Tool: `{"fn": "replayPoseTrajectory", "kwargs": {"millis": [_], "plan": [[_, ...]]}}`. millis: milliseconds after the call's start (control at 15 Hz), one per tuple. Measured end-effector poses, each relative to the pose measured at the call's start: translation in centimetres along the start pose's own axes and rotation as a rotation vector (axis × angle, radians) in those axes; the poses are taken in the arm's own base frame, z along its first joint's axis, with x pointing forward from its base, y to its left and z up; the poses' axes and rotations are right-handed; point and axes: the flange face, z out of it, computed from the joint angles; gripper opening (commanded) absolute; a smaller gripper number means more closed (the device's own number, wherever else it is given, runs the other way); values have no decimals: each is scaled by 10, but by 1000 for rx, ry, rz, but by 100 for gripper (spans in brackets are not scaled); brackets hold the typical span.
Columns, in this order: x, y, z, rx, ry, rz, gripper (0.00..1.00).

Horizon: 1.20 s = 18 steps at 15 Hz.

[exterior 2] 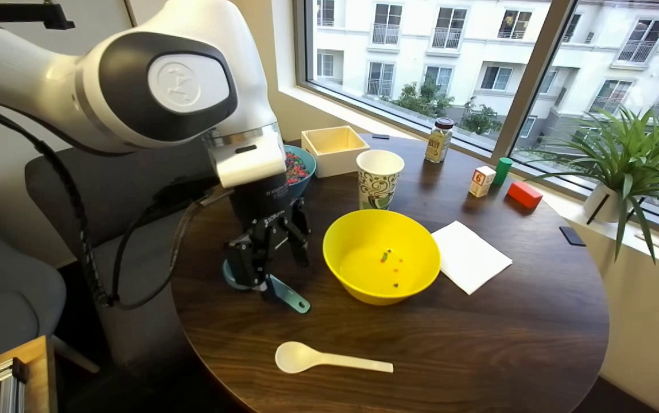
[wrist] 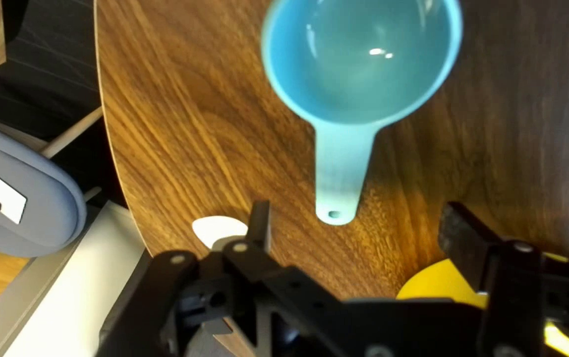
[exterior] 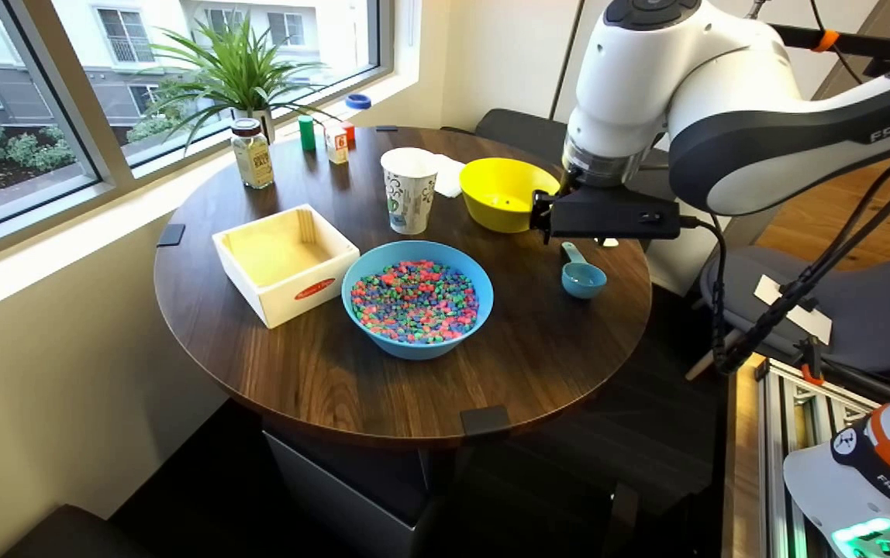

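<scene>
My gripper [wrist: 355, 213] is open and empty, its two black fingers wide apart. It is also open in an exterior view [exterior 2: 281, 274]. A light blue measuring cup [wrist: 359, 64] lies on the table, empty, with its handle end between the fingers in the wrist view but apart from them. The cup also shows in both exterior views [exterior: 583, 280] [exterior 2: 290, 294], partly behind the gripper in one of them. A yellow bowl [exterior 2: 369, 291] with several small bits inside stands beside the gripper. A cream spoon [exterior 2: 306, 358] lies nearby.
A blue bowl [exterior: 414, 350] full of small multicoloured pieces stands beside an open wooden box [exterior: 298, 296]. A paper cup [exterior 2: 376, 186] and white napkin [exterior 2: 470, 258] are near the yellow bowl. A jar [exterior 2: 438, 140], blocks [exterior 2: 481, 181] and plant [exterior 2: 628, 155] are by the window.
</scene>
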Motion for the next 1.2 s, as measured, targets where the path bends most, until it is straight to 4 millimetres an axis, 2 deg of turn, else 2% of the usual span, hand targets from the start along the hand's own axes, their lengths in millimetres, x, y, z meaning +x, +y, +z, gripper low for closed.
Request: {"fn": "replayPoseTrajectory", "kwargs": {"millis": [267,533,867,1200], "plan": [[-2,1,-27,-26,47,-21,100],[2,11,-53,-71,98,-60,100],[10,29,-86,-80,173,-197,100],[7,40,-113,-16,213,-345,100]]}}
